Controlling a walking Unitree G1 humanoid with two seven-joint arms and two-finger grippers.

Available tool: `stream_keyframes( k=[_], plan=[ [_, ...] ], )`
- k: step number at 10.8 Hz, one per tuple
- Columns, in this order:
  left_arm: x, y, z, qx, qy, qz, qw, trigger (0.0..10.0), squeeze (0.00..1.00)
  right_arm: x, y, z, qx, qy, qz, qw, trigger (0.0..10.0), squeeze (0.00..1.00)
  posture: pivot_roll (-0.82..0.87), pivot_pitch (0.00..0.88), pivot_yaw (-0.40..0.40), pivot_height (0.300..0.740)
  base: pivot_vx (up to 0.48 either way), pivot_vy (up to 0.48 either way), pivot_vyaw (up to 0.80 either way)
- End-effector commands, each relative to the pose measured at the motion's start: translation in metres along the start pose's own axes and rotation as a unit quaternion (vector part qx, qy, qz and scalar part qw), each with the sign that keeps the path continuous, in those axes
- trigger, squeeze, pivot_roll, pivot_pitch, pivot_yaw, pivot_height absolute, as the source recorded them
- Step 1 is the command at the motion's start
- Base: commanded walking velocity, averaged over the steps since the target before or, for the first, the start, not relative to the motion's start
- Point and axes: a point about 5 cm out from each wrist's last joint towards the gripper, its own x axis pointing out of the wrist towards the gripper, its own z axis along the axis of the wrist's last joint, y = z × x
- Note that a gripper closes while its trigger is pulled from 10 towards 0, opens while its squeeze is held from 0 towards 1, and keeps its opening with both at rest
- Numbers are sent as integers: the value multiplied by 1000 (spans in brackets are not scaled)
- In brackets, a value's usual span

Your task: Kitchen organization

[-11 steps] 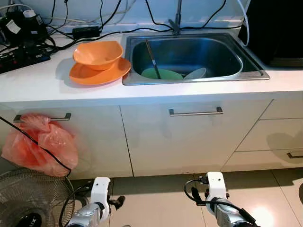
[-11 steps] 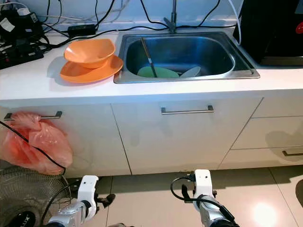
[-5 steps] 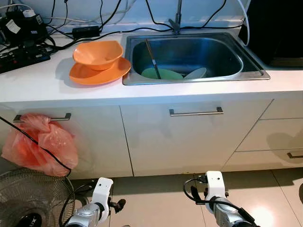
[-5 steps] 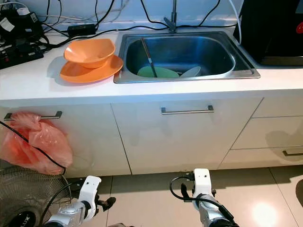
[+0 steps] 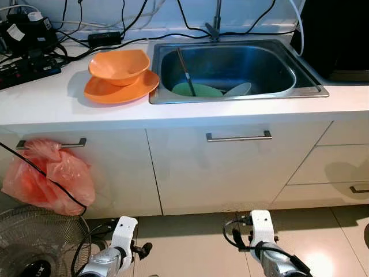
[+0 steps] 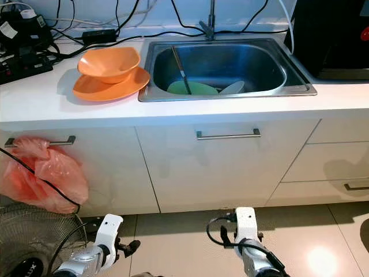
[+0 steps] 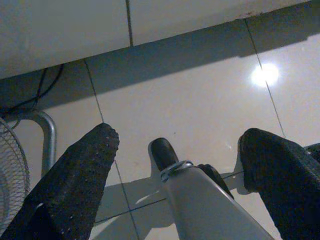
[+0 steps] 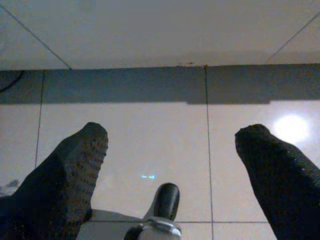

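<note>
Standing square to the sink (image 5: 300, 86), both arms hanging low by the floor tiles: left gripper (image 7: 175, 150) with fingers (image 7: 85, 165) spread wide and holding nothing, right gripper (image 8: 172, 150) likewise wide and empty. Probably the approach step, nothing reached for yet. Best done by closing up to the cabinet front before lifting either arm, then raising the arm clear of the drawer handle (image 5: 238, 137) and the table (image 5: 52, 101) edge rather than sweeping up under the overhang. On the table, just left of the sink: orange bowl (image 5: 119, 65) sitting upright, mouth up, on an orange plate (image 5: 118, 91) lying flat. Down in the basin: green plate (image 5: 199, 90) lying nearly flat, a pale dish (image 5: 239, 89) tilted beside it, and a long utensil (image 5: 185, 71) leaning with its long axis running from the back wall of the basin down and forward onto the green plate, lower end nearer the robot. Worth gripping that utensil across its shaft, not along it. Cables (image 5: 34, 52) crowd the table's far left corner; red plastic bag (image 5: 49, 179) hangs from the left cabinet handle, a fan (image 5: 34, 242) below it.
</note>
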Motion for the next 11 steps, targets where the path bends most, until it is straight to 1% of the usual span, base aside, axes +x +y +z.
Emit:
stream_keyframes(
  k=[1,11],
  plan=[
    [-1,3,-2,7,6,6,1000,10000,0,-1,1,-4,-5,3,1,1000,10000,0,-10,0,44,740,0,0,0],
    [-1,3,-2,3,4,9,1000,10000,0,-3,0,-12,-13,17,-1,1000,10000,0,-9,0,43,740,0,0,0]
  ],
)
